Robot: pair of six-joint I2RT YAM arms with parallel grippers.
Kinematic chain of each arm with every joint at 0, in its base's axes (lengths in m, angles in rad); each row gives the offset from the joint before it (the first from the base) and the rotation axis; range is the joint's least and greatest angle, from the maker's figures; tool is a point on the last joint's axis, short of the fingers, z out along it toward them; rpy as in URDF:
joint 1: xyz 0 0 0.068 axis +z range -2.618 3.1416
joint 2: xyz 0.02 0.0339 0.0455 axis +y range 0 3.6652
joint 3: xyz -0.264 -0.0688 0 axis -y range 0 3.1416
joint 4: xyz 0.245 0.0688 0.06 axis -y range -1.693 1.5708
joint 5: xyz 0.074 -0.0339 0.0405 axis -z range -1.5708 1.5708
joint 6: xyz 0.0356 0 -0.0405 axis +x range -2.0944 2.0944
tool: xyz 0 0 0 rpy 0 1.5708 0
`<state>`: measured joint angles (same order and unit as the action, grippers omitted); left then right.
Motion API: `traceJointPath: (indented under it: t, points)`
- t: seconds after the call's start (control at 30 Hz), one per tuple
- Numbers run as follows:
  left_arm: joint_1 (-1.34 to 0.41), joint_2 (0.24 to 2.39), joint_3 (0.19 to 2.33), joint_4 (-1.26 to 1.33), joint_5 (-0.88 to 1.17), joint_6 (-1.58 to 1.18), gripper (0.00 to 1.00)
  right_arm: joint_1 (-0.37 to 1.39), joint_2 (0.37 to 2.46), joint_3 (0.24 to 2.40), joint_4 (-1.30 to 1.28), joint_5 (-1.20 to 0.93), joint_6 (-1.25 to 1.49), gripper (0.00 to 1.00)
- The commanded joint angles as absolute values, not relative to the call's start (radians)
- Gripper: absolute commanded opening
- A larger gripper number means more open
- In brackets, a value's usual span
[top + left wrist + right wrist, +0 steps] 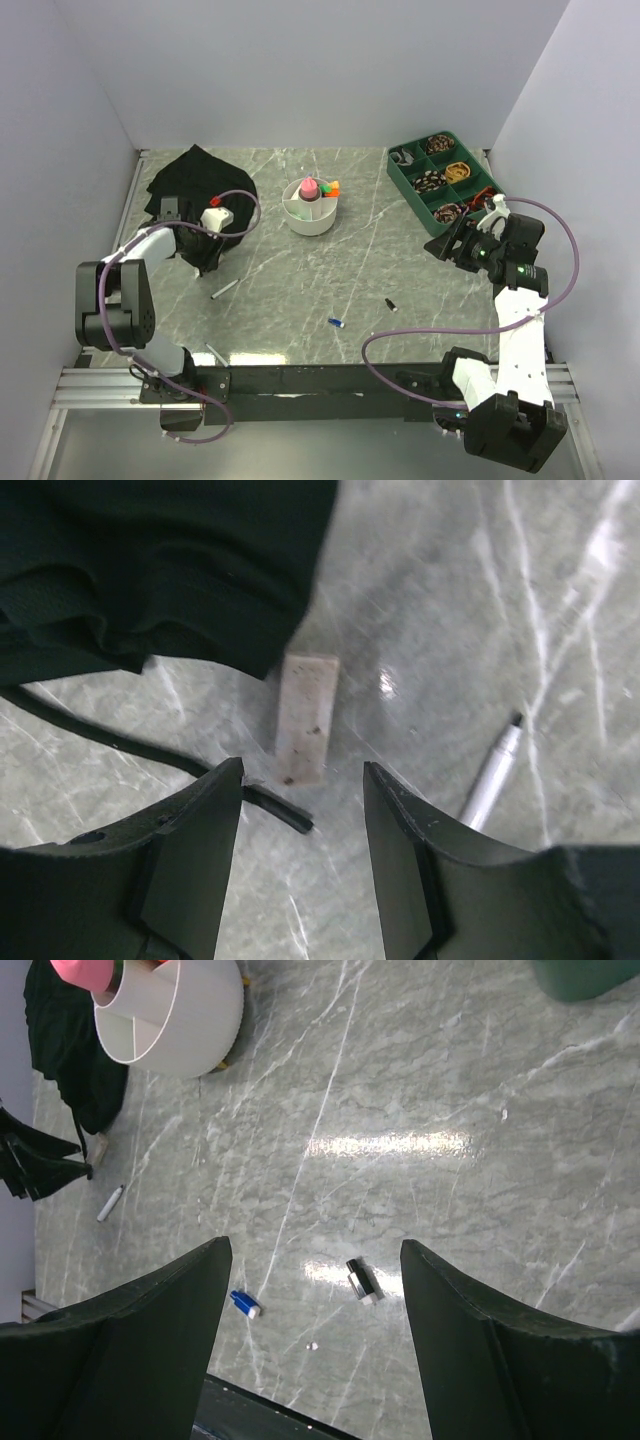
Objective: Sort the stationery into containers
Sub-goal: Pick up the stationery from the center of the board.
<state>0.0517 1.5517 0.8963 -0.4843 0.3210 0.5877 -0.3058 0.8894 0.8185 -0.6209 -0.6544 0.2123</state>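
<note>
Sorting partly done: pink-capped bottle (310, 187) and orange highlighter (331, 186) sit inside white bowl (311, 222). Left of bowl, by black bag (190, 180): pale block (305, 717) and grey pen (224, 290), both loose on tabletop (400, 270). Nearer arms than bowl: blue piece (336, 322) and black piece (391, 304), unsorted. Left claw (300, 780) released, empty, at block. Right claw (315, 1247) released, empty, right of bowl.

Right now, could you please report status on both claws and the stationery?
Left claw open over pale block beside black bag. Right claw open, empty. Pen, blue piece, black piece unsorted. Black cord lies near left claw.
</note>
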Motion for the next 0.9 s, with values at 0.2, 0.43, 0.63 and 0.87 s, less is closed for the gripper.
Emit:
traceJointPath:
  t: [0.2, 0.43, 0.63, 0.87]
  points:
    - [0.006, 1.582, 0.868, -0.365, 0.261, 0.537, 0.48, -0.311, 0.884, 0.828, -0.586, -0.658, 0.216, 0.76]
    - [-0.052, 1.551, 0.831, -0.391, 0.244, 0.532, 0.23, -0.311, 0.877, 0.81, -0.565, -0.663, 0.227, 0.76]
    - [-0.052, 1.425, 0.862, -0.491, 0.261, 0.568, 0.01, -0.311, 0.867, 0.795, -0.555, -0.67, 0.239, 0.76]
    - [-0.098, 1.319, 1.187, -0.719, 0.602, 0.589, 0.01, -0.311, 0.847, 0.767, -0.534, -0.67, 0.255, 0.76]
